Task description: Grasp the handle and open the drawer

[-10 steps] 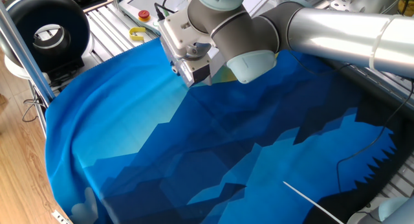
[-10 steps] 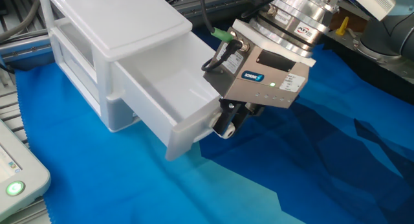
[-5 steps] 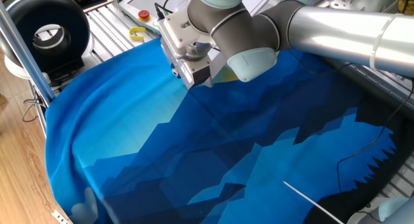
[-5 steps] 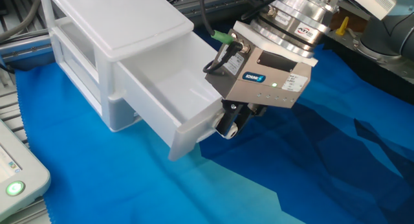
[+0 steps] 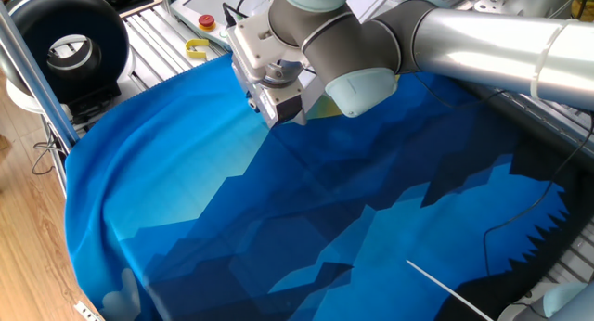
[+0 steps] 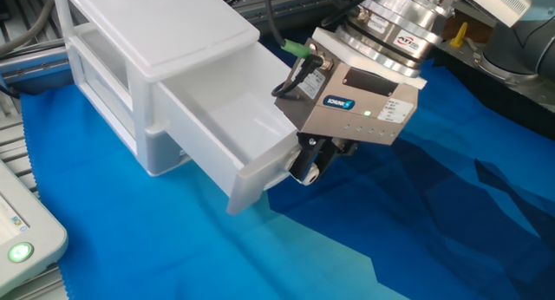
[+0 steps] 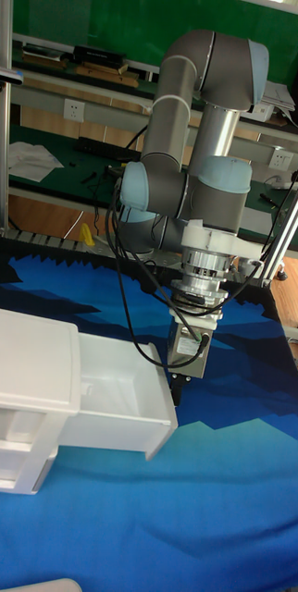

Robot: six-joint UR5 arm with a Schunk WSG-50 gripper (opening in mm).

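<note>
The pale white drawer [image 6: 227, 127] stands pulled well out of its boxy unit [image 6: 147, 40] on the blue cloth; the tall fixed view also shows the drawer [image 7: 121, 396] open and empty. My gripper [image 6: 305, 166] presses against the drawer's front face, fingers closed at the spot where the handle sits. The handle itself is almost wholly hidden between the dark fingers [image 6: 314, 153]. In the tall fixed view my gripper [image 7: 176, 387] meets the front's right edge. In one fixed view the arm blocks the drawer, and only the gripper body [image 5: 277, 96] shows.
A white pendant [image 6: 22, 235] with a lit green button lies near the cloth's front left. Behind the arm are a red button [image 5: 206, 22] and a yellow piece [image 5: 197, 49]. A black ring-shaped device [image 5: 70, 38] stands past the table edge.
The drawer slid a little further out with my gripper between one second and half a second ago. Since then nothing has visibly moved.
</note>
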